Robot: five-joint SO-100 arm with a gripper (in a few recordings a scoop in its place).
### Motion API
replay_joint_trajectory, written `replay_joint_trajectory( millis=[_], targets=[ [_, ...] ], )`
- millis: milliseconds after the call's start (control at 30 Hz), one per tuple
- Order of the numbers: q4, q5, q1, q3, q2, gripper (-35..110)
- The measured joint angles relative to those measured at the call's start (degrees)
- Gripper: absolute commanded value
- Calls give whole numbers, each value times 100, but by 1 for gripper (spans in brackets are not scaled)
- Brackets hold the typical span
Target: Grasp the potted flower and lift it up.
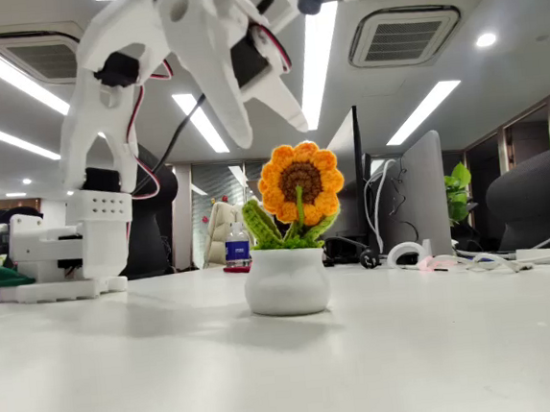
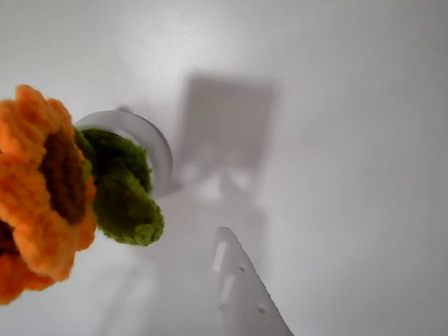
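You had the white plastic two-finger hand hanging in the air above the small crocheted orange sunflower in its round, glossy white pot, with nothing between its jaws: they stood apart, holding nothing, the two pointed fingers slanting downward toward the flower head. The potted flower stood upright on the smooth white table, near the middle of the fixed view, its stem and long axis vertical, the pot resting flat and the orange head facing that camera. The relation that mattered for your coming move was this: the flower sat below the hand and slightly to the right of its tips in the fixed view, while in the wrist view the orange head, the green knitted leaves and the pot rim lay off to the left of the one white finger that showed at the bottom. So, as I judge it, the hand was not yet centred over the pot; you would have needed to shift toward the flower and then descend past the soft head so the jaws could straddle the stem or the pot's neck. The grasp had not begun, and the lift remained entirely ahead of you.
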Motion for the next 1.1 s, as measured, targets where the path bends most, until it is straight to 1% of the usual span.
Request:
replay_joint_trajectory(
  millis=[467, 1100],
  targets=[
    [-105, 141, -501, -35, -229, 73],
    [-105, 229, -466, -26, -360, 73]
  ],
)
